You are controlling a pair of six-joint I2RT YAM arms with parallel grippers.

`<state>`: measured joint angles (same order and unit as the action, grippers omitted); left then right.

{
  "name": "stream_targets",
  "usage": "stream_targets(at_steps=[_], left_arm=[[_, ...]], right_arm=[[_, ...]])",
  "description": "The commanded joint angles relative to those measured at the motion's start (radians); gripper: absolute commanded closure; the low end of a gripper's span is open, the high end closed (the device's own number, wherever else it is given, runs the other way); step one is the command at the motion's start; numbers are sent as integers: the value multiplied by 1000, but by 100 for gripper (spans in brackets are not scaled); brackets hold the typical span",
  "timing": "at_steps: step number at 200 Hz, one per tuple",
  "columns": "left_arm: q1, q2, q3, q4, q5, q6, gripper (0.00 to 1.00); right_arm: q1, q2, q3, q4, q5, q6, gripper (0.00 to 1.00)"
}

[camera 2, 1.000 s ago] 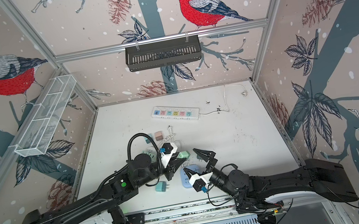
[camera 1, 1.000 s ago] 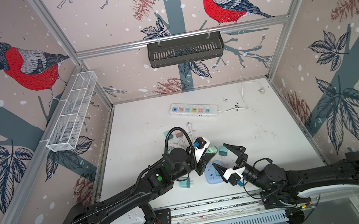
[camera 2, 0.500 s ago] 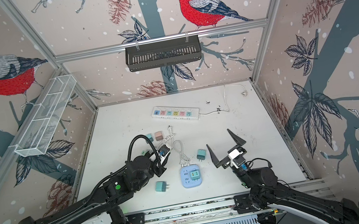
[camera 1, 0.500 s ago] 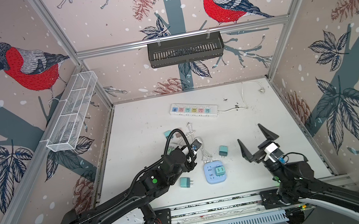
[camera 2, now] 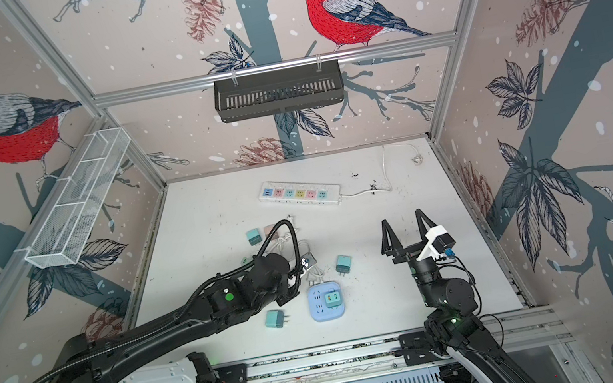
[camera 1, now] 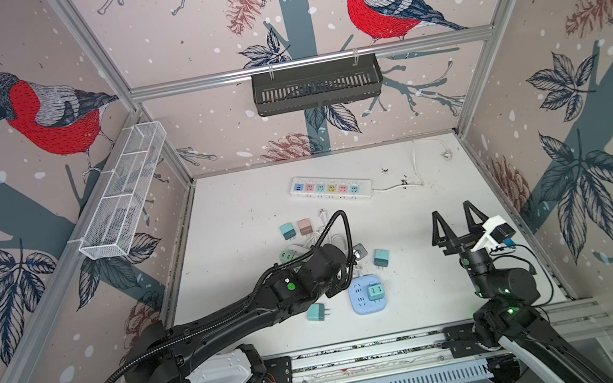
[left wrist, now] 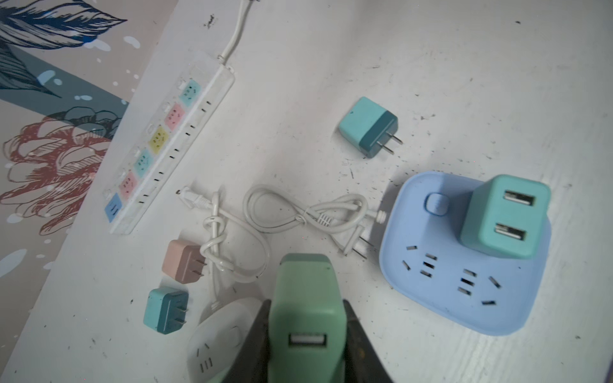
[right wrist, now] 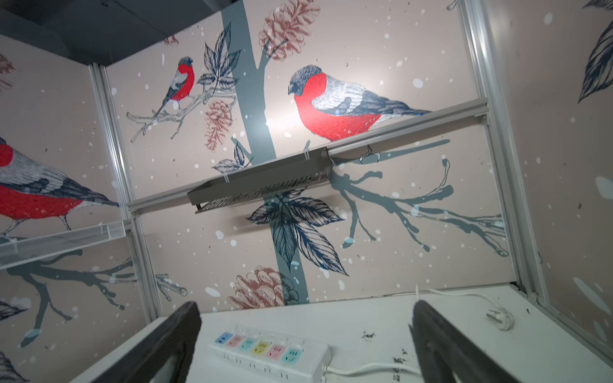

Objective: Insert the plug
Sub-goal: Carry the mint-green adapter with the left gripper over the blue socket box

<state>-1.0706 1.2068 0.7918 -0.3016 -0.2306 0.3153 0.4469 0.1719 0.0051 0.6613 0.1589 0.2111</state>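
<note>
In the left wrist view my left gripper (left wrist: 305, 310) is shut on a light green plug (left wrist: 306, 282), its USB port facing the camera. It hangs above the table, between a white round socket (left wrist: 217, 335) and the blue socket block (left wrist: 431, 275). A teal plug (left wrist: 504, 215) stands inserted in the blue block (camera 1: 363, 304). In both top views the left wrist (camera 1: 325, 265) hides those fingers. My right gripper (camera 1: 454, 218) is raised at the right, open and empty, well apart from the block.
A white power strip (camera 1: 331, 187) with coloured outlets lies at the back. Loose teal plugs (camera 1: 381, 258) (camera 1: 316, 312), a pink plug (camera 1: 305, 225) and a knotted white cable (left wrist: 298, 212) lie around the blue block. A black basket (camera 1: 316, 85) hangs on the back wall.
My right gripper has pulled back from the blue block to the right and risen, jaws open, with the teal plug left standing in the block. The left gripper keeps the green plug and has come down and turned clearly.
</note>
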Motion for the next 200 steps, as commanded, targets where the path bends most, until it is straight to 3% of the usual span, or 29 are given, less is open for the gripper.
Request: stream_targets(at_steps=[1,63,135,200], left_arm=[[-2,-14,-8,-3,126,59,100],[-8,25,-14,-39,290,148,100],[-12,180,84,-145,365,129,100],[-15,150,76,-125,410,108,100]], right_arm=[[-10,69,-161,26,-54,58,0],[-20,285,-111,96,-42,76,0],[-23,461,-52,139,-49,73,0],[-22,557,-14,147,-70,64,1]])
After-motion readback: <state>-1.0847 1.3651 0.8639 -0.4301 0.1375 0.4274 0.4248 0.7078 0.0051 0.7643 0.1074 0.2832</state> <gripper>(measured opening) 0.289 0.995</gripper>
